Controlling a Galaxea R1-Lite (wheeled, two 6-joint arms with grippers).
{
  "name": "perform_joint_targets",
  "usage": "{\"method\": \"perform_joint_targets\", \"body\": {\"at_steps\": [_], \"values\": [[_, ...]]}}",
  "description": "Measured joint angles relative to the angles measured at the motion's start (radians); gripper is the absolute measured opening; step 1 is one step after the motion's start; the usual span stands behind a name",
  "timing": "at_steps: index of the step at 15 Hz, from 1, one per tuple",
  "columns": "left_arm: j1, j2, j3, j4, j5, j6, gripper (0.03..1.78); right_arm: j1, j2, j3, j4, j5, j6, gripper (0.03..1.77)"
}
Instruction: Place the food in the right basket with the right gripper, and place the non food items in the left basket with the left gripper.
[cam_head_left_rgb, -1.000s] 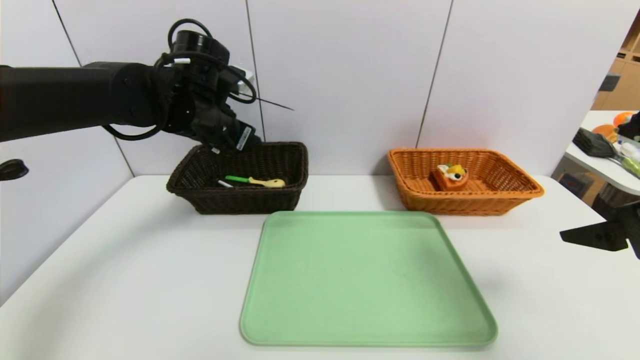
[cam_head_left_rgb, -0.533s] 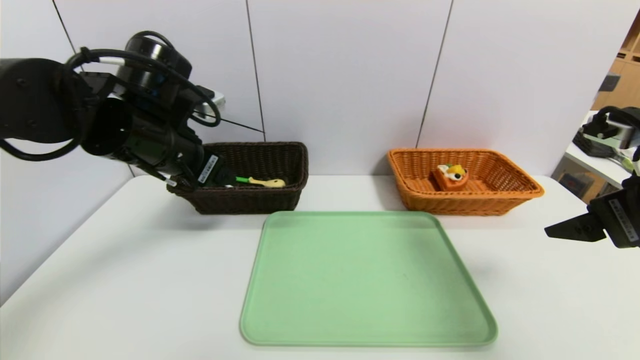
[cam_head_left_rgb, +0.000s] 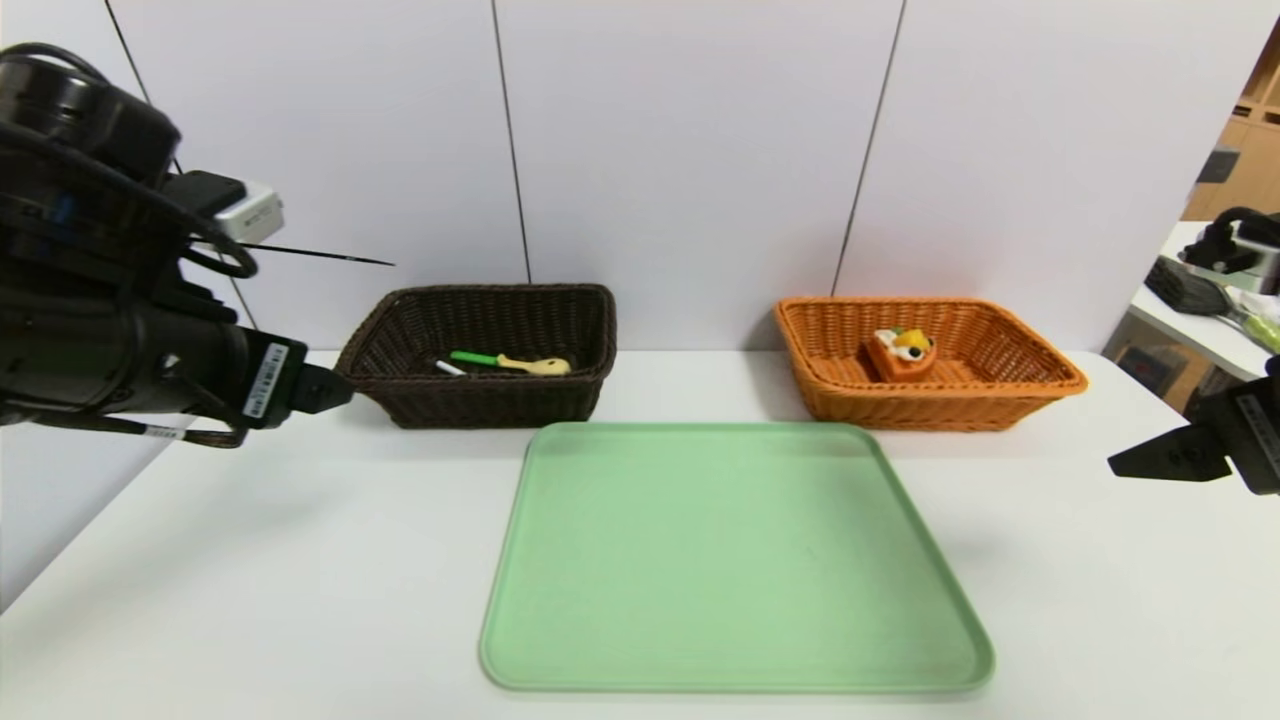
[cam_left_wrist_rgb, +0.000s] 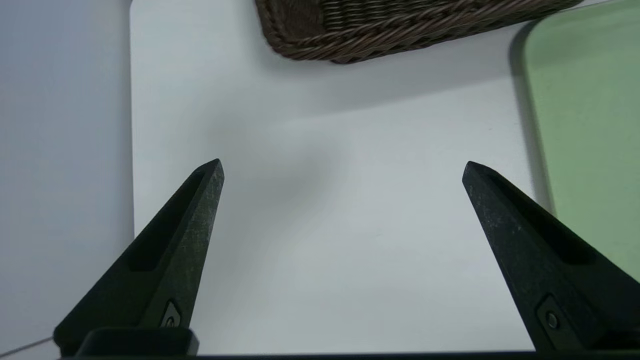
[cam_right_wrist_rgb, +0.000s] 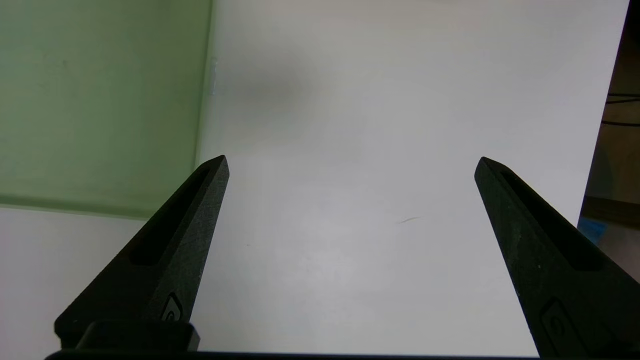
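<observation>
The waffle wedge with cream and fruit (cam_head_left_rgb: 903, 352) lies inside the orange-tan right basket (cam_head_left_rgb: 1040, 378). A yellow slotted spoon with a green handle (cam_head_left_rgb: 512, 362) and a white pen (cam_head_left_rgb: 449, 368) lie in the dark brown left basket (cam_head_left_rgb: 480, 405). My left gripper (cam_head_left_rgb: 335, 388) hovers above the table just left of that basket, open and empty; its own view shows the left gripper (cam_left_wrist_rgb: 342, 167) over bare table near the basket's corner (cam_left_wrist_rgb: 350, 35). My right gripper (cam_head_left_rgb: 1125, 465) hangs at the right table edge, and in its wrist view the right gripper (cam_right_wrist_rgb: 351, 162) is open and empty.
A large green tray (cam_head_left_rgb: 735, 560) lies bare in the middle of the white table (cam_head_left_rgb: 250, 560); its edge shows as the tray (cam_left_wrist_rgb: 590, 125) and the tray (cam_right_wrist_rgb: 100, 100) in the wrist views. A side table with clutter (cam_head_left_rgb: 1210, 300) stands at the far right. A wall runs behind the baskets.
My left arm has pulled back out of the dark basket, moving left and toward me. The right gripper came in a little at the right edge, then drew slightly back.
</observation>
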Motion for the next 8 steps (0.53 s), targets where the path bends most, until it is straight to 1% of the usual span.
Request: {"method": "perform_joint_targets", "body": {"at_steps": [2, 5, 8], "values": [[0.056, -0.057, 0.046, -0.001, 0.001, -0.007, 1.69, -0.016, -0.031, 0.02, 0.012, 0.005, 0.023, 1.7], [0.148, -0.133, 0.092, -0.004, -0.001, -0.01, 1.69, -0.079, -0.091, 0.065, 0.013, 0.007, 0.033, 1.7], [0.2, -0.202, 0.148, -0.023, 0.003, -0.019, 1.69, -0.12, -0.181, 0.122, 0.012, 0.005, 0.033, 1.7]]}}
